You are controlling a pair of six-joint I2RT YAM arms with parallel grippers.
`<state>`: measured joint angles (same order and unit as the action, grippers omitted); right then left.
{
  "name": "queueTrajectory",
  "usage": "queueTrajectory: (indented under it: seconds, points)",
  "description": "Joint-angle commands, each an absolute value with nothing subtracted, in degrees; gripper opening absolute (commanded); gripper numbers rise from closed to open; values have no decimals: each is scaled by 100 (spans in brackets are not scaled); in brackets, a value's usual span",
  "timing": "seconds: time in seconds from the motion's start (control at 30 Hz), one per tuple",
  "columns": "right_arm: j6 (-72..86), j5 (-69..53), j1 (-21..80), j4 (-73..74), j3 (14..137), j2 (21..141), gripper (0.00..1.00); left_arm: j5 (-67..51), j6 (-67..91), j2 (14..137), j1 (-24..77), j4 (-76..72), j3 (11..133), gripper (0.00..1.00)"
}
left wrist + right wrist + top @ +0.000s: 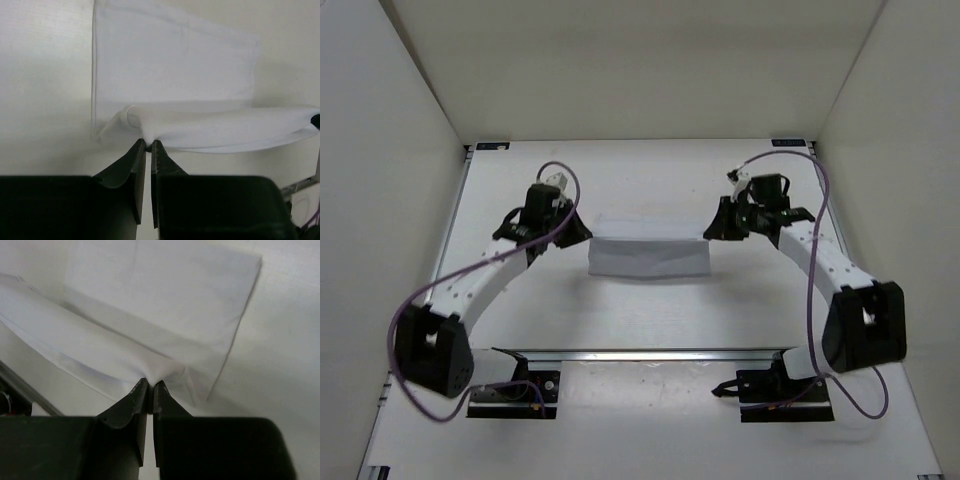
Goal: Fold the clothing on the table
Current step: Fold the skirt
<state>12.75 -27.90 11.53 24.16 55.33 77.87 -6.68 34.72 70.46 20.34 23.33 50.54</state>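
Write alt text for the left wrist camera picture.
The left claw, its two dark fingers nearly together, pinches the near edge of a white cloth. A loose fold runs right from the pinch; the rest lies flat on a white table.

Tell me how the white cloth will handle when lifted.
Likely floppy: the clothing drapes in a soft fold between the pinches. Probably light: the left fingers hold it by one small tuck, which might slip.
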Motion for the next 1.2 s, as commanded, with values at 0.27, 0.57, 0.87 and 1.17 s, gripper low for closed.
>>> queueTrajectory:
  seconds: [0.27,0.57,0.87,1.17]
  points:
    - [1169,-3542,598,1898,8673,11178,3,-685,3146,11178,1767,2320,8673,7]
    - [967,-3174,352,2293,9835,11488,92,-27,2725,11120,1741,2207,9361,99]
    - [668,-2725,694,1969,7781,10697,84,-35,2707,10204,2206,1213,7112,79]
    - [818,-2742,905,1907,7365,10889,58,237,2707,10555,2531,1265,6820,25]
